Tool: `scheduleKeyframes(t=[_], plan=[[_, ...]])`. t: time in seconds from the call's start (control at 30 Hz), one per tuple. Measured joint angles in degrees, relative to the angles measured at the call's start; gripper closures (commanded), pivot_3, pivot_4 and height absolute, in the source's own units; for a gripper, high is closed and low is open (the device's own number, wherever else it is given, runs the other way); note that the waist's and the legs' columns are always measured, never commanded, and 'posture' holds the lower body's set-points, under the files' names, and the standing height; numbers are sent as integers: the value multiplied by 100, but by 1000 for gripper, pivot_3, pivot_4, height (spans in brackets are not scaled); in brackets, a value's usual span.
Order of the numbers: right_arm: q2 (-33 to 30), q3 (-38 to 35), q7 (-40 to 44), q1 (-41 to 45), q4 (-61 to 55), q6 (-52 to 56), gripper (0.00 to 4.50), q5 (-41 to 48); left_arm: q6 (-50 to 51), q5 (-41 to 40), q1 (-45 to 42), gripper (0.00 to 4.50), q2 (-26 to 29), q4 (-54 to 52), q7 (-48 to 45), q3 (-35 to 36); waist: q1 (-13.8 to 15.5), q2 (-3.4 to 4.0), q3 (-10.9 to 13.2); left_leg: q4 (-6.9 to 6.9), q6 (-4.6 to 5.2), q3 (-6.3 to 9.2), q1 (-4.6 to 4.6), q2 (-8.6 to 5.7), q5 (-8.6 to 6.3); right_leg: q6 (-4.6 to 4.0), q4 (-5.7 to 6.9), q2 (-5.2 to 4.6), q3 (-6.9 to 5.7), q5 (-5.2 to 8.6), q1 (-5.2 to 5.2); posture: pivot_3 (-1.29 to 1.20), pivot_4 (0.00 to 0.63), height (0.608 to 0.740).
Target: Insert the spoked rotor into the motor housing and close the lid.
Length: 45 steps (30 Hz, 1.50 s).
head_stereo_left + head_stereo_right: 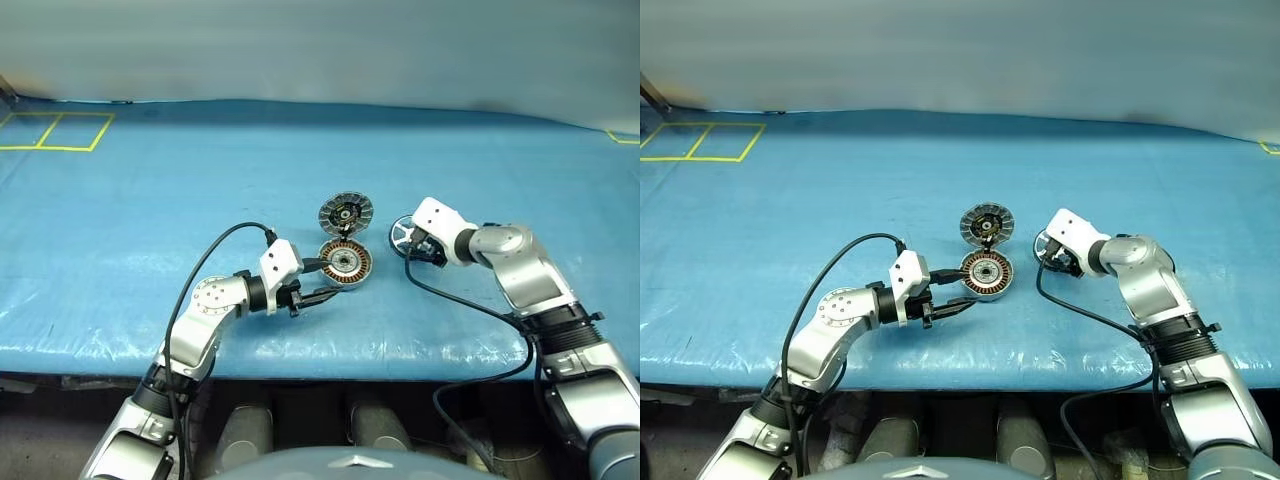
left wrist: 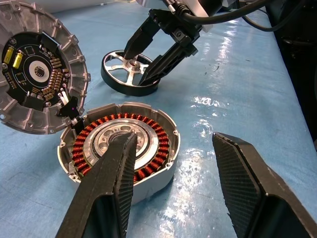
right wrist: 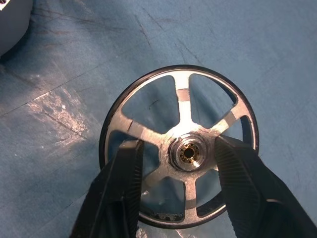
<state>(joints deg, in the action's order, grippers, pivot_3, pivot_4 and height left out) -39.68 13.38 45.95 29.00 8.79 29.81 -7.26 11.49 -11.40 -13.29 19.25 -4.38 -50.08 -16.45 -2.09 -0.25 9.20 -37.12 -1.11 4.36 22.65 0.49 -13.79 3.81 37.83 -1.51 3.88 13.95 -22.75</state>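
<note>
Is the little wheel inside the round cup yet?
Not yet. The spoked rotor lies flat on the blue table, beside the motor housing, whose lid is open.

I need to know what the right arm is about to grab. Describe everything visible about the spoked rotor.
The spoked rotor is a small metal wheel: a thin dark ring rim, six flat silvery spokes, and a raised central hub with a brass-coloured bore. It lies flat on the blue table cover, apart from the motor housing and on its right. The right gripper reaches down into it, one finger on each side of the hub, poking through the gaps between spokes. Whether the fingers already touch the hub cannot be told.
</note>
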Motion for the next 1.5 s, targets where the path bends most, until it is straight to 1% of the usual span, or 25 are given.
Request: scheduleKeyframes(t=[0.03, 0.27, 0.43, 0.6, 0.73, 0.87, 0.97, 1.1, 1.3, 1.5], plan=[[-2, 0, 5, -7, -13, -27, 2828, -21, -9, 1, -1, 1903, 0, 5, 0, 1, -1, -6, -3, 0, 0, 0, -6, 0, 0, 0, 0, 0, -1, 0, 5, 0, 150, 740], [-2, -54, 7, -184, -235, -53, 2829, -48, -67, -5, 6, 1903, -3, 31, -2, 7, 1, -5, -4, -3, 0, 3, -6, 1, 0, 0, 0, 1, -2, 0, 8, 0, 150, 740], [176, -429, -116, -668, -788, 49, 2829, 193, -96, -25, 100, 1903, 6, 35, -9, 34, 5, -5, -4, 1, 1, 7, -5, 1, 0, 0, -1, 1, -4, 0, 8, 0, 150, 740], [472, -1103, -421, -1666, -1960, 307, 2829, 723, -215, -103, 212, 1903, 41, 27, -25, 132, 8, -4, -3, 1, 0, 6, -3, 1, 0, 1, 0, 1, -3, 0, 5, 0, 150, 740], [1067, -1799, -676, -2604, -3155, 585, 2829, 1473, -220, -249, 324, 1903, 155, 24, 0, 457, -1, 2, -1, 1, 0, 4, 0, 3, 0, 1, 4, 2, -1, 1, -1, 0, 150, 740], [1313, -1834, -918, -2978, -3894, 639, 2829, 1746, -210, -336, 336, 1903, 287, 21, -14, 618, -5, 2, -2, -1, -1, 1, -3, 3, 0, 7, 4, 3, 1, 2, 0, 0, 150, 740], [1526, -1832, -1110, -3034, -4100, 710, 2829, 1980, -181, -442, 340, 1903, 396, 21, -50, 710, -2, 2, -1, -2, -3, 0, -4, 3, 2, 15, 4, 3, 1, 4, 0, 0, 150, 740], [1726, -1701, -1130, -2951, -4319, 708, 2829, 2364, -96, -554, 324, 1903, 437, 21, -134, 712, -3, 2, -1, -1, -4, 1, -3, 4, 2, 22, 3, 3, 1, 8, 0, 0, 150, 740], [1702, -1463, -1114, -2512, -3739, 690, 2829, 2390, 56, -636, 290, 1903, 550, 17, -251, 700, -1, 2, -1, 4, -3, 1, -1, 3, 2, 4, 2, 3, 0, -1, -3, 0, 150, 740], [1452, -1192, -938, -2320, -3421, 653, 2829, 2384, 61, -646, 361, 1903, 557, -30, -240, 664, 0, 2, -1, 7, -2, 2, 3, 3, 1, 1, -1, 2, 0, 0, -5, 0, 150, 740]])
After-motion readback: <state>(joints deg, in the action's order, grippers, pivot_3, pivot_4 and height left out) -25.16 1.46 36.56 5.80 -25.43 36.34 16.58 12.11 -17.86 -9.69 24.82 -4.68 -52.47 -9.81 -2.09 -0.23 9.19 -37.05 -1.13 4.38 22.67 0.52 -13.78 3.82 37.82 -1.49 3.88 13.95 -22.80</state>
